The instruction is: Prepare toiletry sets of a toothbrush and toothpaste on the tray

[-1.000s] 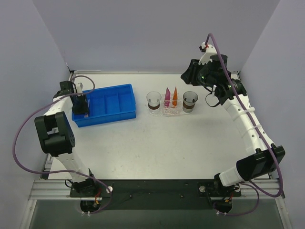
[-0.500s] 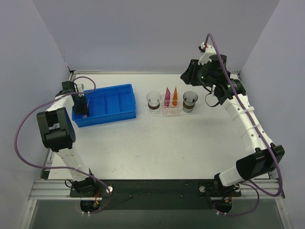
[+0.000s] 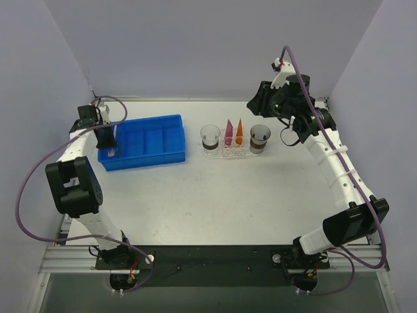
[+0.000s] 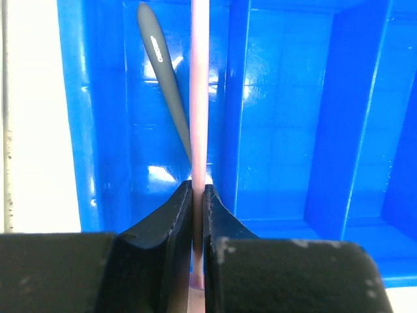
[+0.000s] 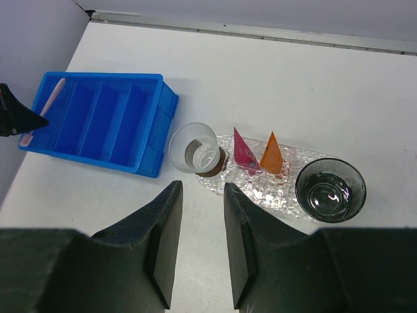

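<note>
My left gripper [image 3: 107,138] is shut on a thin pinkish-white toothbrush [image 4: 199,91] and holds it over the left end compartment of the blue bin [image 3: 146,158]; the jaws are pressed onto the stick [image 4: 198,189]. A grey toothbrush [image 4: 166,85] lies in that compartment below. The held toothbrush also shows in the right wrist view [image 5: 45,104]. The clear bumpy tray [image 5: 257,189] holds the pink tube [image 5: 243,152] and the orange tube [image 5: 272,154], both standing point up. My right gripper [image 5: 201,189] is open and empty, high above the table near the tray.
A clear cup [image 5: 195,149] stands at the tray's left end and a dark glass cup [image 5: 330,189] at its right end. The blue bin [image 5: 98,78] has several long compartments. Walls close the table at the back and sides.
My left gripper has closed on the toothbrush and risen a little over the bin's end compartment. The right arm has not moved.
</note>
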`<state>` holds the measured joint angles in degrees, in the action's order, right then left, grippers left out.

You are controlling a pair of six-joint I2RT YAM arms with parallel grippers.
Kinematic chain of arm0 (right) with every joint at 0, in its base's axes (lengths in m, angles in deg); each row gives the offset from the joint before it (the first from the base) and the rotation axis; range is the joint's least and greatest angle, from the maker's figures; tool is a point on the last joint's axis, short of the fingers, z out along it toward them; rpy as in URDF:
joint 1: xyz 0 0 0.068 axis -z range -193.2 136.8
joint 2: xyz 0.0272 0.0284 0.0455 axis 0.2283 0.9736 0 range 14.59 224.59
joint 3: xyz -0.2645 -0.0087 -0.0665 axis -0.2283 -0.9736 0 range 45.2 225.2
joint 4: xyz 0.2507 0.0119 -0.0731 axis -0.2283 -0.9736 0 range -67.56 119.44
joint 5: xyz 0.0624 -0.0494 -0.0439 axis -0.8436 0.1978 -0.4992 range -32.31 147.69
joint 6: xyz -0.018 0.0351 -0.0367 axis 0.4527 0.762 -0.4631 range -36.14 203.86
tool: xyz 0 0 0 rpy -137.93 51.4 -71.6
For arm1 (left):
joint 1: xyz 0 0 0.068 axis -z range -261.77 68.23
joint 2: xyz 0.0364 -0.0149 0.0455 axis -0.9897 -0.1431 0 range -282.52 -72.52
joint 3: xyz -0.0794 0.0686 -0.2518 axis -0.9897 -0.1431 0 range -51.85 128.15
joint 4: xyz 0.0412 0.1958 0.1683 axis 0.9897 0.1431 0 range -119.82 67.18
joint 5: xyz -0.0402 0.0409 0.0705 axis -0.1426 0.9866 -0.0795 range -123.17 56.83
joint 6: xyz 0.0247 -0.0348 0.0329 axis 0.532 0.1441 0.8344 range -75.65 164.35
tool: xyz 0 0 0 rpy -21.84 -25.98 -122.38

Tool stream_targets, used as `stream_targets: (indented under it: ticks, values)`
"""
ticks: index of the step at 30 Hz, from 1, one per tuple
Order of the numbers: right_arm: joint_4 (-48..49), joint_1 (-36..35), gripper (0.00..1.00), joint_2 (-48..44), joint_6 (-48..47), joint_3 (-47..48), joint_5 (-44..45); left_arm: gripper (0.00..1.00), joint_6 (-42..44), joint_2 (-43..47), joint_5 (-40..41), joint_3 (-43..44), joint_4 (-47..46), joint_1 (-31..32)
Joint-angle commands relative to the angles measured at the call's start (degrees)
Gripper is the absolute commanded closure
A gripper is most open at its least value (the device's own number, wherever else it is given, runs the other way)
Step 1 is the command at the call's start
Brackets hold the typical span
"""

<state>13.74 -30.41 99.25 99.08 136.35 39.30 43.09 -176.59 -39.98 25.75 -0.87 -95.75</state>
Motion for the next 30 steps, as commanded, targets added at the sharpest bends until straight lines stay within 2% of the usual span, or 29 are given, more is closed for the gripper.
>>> stream_targets:
  ticks: [1,6,11,14,17,22,24,30]
  values:
    - [1.0,0.3,0.73,-1.6,0.2,-0.5,-0.9,1.0,-0.1,4.8,0.0,1.9,-2.5,-0.2]
    - [1.1,0.3,0.73,-2.6,0.1,-1.7,-0.8,1.0,-2.2,8.4,-0.2,-0.6,-0.5,-0.1]
    - [0.9,0.2,0.73,-3.4,-0.5,-1.5,-1.0,1.0,-8.0,19.2,-0.1,-5.1,-2.0,0.4]
    - [-0.1,-0.9,0.6,-2.8,-1.8,0.2,-1.6,1.0,-12.8,25.5,2.5,-6.0,-4.4,2.0]
    - [-1.4,-3.0,0.57,-1.6,-3.3,2.4,-1.6,1.0,-20.2,29.4,4.9,-5.6,-5.8,5.4]
    - [-4.4,-11.1,0.53,0.5,-6.3,5.9,-2.3,1.0,-35.4,34.2,17.3,-6.4,-6.3,18.4]
    - [-5.5,-12.8,0.52,1.0,-6.3,6.8,-4.8,1.0,-42.2,34.5,21.0,-7.1,-6.2,24.7]
    - [-6.4,-17.4,0.51,2.4,-2.1,5.3,-13.8,1.0,-55.2,34.3,32.6,-8.3,-7.4,42.5]
